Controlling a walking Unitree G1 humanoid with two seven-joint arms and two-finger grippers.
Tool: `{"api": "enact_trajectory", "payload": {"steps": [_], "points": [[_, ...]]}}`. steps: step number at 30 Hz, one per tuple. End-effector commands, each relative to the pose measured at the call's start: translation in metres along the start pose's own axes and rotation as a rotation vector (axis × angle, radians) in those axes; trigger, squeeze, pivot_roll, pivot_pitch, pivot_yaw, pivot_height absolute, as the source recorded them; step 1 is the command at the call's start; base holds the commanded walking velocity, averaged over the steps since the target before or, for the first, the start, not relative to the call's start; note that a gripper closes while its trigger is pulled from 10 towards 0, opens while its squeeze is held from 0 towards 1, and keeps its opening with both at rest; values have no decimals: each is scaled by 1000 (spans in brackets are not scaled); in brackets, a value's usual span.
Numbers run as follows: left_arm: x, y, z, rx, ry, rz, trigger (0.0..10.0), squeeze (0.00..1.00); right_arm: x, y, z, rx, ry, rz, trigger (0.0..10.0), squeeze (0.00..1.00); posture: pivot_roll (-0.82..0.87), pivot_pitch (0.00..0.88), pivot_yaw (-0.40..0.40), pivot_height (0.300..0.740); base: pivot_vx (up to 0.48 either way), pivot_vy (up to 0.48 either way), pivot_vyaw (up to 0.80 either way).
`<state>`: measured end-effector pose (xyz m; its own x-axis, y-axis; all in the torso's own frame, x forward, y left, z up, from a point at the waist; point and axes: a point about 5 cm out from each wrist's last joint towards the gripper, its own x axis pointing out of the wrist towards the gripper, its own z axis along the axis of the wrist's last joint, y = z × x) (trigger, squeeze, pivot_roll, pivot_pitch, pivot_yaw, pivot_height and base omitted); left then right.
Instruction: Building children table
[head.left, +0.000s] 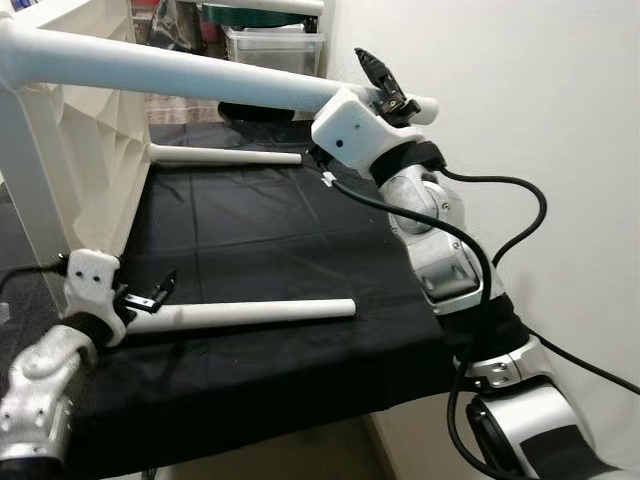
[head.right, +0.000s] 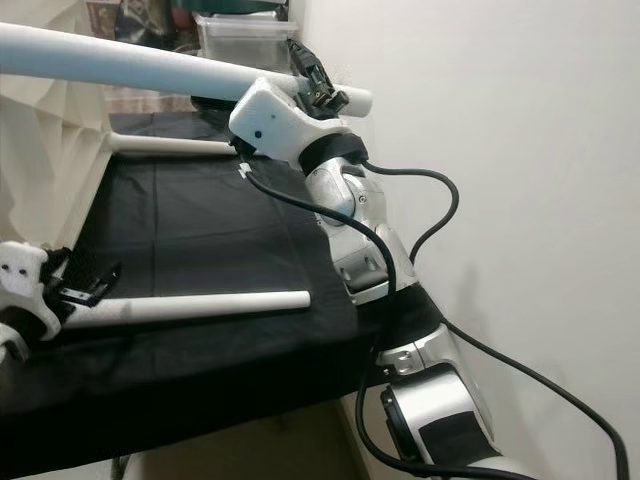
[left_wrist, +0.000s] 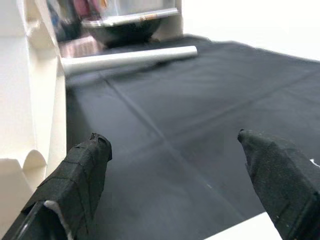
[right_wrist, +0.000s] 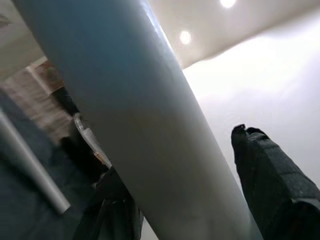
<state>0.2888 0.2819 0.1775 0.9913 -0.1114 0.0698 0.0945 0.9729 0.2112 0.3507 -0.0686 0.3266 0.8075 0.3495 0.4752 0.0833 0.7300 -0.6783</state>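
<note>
Around raised leg (head.left: 170, 68) near its tip, right gripper (head.left: 385, 85) open; if we twist, socket strips. Left gripper (head.left: 150, 295) released beside attached leg (head.left: 260, 312).

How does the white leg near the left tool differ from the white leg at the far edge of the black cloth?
The near leg lies at the front of the black cloth, beside the left tool, whose fingers are open. The far leg lies at the back, near the upturned white tabletop, away from both tools. Both are plain white tubes, lying flat.
</note>
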Motion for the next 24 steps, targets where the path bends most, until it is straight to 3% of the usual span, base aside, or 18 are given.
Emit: {"api": "enact_trajectory", "payload": {"steps": [1,2,5,7,8,11,13,17,24], "points": [[-6,32,12,30,-16,111,10000,0,-4,-18,-22,291,104,-95,0,0,24,0,-82,740,0,0,0],[-5,36,21,54,-29,108,10000,0,-7,-16,-31,339,148,-95,0,0,31,0,-83,740,0,0,0],[-4,39,26,71,-37,104,10000,0,-8,-15,-37,372,178,-95,0,0,36,0,-84,740,0,0,0],[0,53,52,160,-64,85,10000,0,-18,-7,-65,537,329,-102,0,0,45,0,-83,740,0,0,0],[0,53,52,160,-64,85,10000,0,-18,-7,-65,537,329,-102,0,0,45,0,-83,740,0,0,0],[5,74,99,287,-131,80,10000,0,-36,7,-93,718,497,-113,0,0,68,0,-84,740,0,0,0],[6,78,109,310,-147,83,10000,0,-39,10,-96,743,521,-113,0,0,68,0,-84,740,0,0,0],[13,97,169,441,-236,104,10000,0,-53,32,-107,894,638,-84,0,0,89,0,-85,740,0,0,0],[18,102,209,522,-294,103,10000,0,-71,68,-103,986,720,1,0,0,97,0,-71,740,0,0,0]]}}
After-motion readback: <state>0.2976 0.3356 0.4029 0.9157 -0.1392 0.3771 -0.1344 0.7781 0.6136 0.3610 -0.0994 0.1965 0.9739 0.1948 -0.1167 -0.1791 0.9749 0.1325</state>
